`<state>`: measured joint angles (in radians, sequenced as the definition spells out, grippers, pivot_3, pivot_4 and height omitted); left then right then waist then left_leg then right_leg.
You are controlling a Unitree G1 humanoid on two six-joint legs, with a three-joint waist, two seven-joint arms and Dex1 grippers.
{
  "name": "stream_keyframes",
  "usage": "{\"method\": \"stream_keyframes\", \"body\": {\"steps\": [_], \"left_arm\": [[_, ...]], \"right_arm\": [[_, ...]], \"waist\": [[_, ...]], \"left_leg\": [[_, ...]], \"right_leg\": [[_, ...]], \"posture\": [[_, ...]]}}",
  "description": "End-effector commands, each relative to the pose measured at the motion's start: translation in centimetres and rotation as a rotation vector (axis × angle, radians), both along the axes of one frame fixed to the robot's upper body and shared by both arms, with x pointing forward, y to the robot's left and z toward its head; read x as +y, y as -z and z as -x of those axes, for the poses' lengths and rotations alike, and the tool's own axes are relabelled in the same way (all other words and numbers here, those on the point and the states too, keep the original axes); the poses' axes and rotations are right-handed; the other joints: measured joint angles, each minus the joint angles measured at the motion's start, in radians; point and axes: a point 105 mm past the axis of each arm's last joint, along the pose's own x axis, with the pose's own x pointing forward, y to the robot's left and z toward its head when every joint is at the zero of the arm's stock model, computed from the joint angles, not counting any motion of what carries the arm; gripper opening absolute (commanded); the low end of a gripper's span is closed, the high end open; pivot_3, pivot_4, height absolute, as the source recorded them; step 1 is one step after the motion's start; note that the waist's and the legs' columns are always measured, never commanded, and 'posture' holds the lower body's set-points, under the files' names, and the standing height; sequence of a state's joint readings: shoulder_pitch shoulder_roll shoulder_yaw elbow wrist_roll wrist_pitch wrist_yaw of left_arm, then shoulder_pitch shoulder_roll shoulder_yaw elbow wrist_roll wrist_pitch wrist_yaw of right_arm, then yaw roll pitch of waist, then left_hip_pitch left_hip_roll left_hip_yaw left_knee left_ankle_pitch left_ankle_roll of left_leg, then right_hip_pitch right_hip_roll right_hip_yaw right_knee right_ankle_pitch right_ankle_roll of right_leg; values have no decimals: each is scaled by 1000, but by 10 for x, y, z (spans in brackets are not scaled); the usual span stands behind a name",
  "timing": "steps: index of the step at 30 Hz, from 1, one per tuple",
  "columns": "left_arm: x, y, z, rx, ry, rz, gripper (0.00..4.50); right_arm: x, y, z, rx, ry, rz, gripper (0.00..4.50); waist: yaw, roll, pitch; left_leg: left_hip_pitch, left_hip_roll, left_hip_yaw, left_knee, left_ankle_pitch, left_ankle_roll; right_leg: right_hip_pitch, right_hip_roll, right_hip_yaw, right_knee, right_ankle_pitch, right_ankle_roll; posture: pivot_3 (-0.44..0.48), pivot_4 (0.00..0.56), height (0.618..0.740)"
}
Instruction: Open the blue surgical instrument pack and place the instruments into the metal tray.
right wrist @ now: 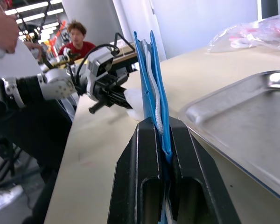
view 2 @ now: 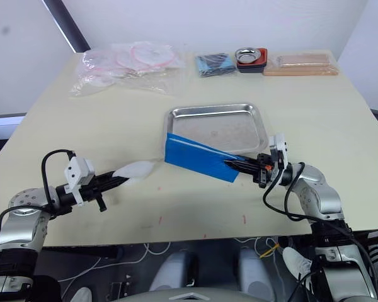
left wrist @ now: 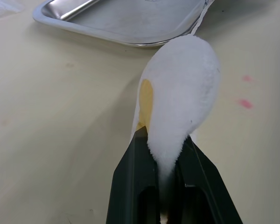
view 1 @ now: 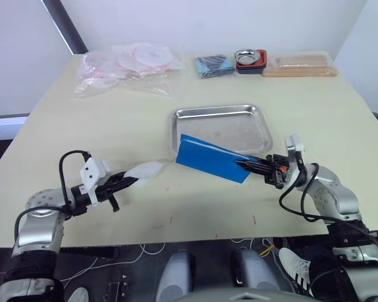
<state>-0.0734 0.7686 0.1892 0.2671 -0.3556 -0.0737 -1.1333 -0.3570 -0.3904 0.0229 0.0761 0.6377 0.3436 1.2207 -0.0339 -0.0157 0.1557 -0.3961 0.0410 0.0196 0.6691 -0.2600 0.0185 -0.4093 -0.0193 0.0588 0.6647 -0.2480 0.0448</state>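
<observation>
The blue surgical instrument pack (view 1: 211, 158) is held up on a slant over the front edge of the metal tray (view 1: 217, 111). My right gripper (view 1: 247, 165) is shut on its near right corner; in the right wrist view the pack (right wrist: 151, 79) stands on edge between the fingers (right wrist: 186, 154). Left of the pack, low over the table, my left gripper (view 1: 131, 179) is shut on a white soft piece (left wrist: 182, 93), and a thin white strand runs from it toward the pack. The instruments are hidden.
At the back of the table lie clear plastic bags (view 1: 129, 66), a dark-blue bundle (view 1: 214, 65), a small steel bowl on a red base (view 1: 251, 60) and a tan flat box (view 1: 299, 65). A person (right wrist: 77, 37) sits beyond the table's left side.
</observation>
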Motion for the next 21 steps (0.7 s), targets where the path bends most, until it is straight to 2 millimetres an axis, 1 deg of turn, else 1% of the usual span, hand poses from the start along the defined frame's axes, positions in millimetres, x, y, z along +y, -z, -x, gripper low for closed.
{"method": "stream_keyframes", "body": {"steps": [1,5,7,10,12,14,16,18,21], "left_arm": [[5,26,10,110,-16,-21,51],[6,25,9,105,-14,-24,51],[7,22,8,87,-9,-31,51],[7,12,5,54,3,0,51],[6,1,4,7,32,9,51],[9,-8,2,-29,34,4,51],[13,-11,1,-38,39,-24,51],[21,-15,1,-34,51,-73,51],[28,-21,1,-15,59,-74,51]], "right_arm": [[-5,-27,1,-82,9,-76,0],[-4,-18,3,-116,-13,15,0],[-5,-16,3,-147,-12,51,0],[-7,-10,4,-206,-36,156,0],[-7,-8,5,-250,-57,209,0],[-7,-8,5,-288,-74,253,0],[-7,-8,4,-311,-85,281,0],[-4,-9,3,-330,-95,301,0],[-1,-7,1,-334,-100,318,0]], "waist": [[1,0,0],[1,0,0],[1,0,0],[-1,0,0],[-1,1,0],[-1,1,1],[-1,0,1],[-3,0,1],[-6,-1,1]], "left_leg": [[0,0,0,0,0,0],[0,0,0,0,0,0],[0,0,0,0,0,0],[0,-1,1,0,0,0],[0,-1,1,0,0,0],[0,-1,1,0,0,0],[-1,-1,2,0,0,0],[-1,-1,2,0,0,0],[-2,-1,2,-1,0,0]], "right_leg": [[0,0,0,0,0,0],[0,0,0,0,0,0],[0,0,0,0,0,0],[0,0,0,0,0,0],[0,0,0,0,0,0],[0,1,0,0,0,0],[0,1,0,-1,0,0],[-1,1,-1,-1,0,0],[-2,1,-1,-1,0,0]], "posture": [[0,150,740],[0,150,740],[0,150,740],[0,150,740],[0,150,740],[0,150,740],[0,150,740],[0,150,740],[0,150,740]]}}
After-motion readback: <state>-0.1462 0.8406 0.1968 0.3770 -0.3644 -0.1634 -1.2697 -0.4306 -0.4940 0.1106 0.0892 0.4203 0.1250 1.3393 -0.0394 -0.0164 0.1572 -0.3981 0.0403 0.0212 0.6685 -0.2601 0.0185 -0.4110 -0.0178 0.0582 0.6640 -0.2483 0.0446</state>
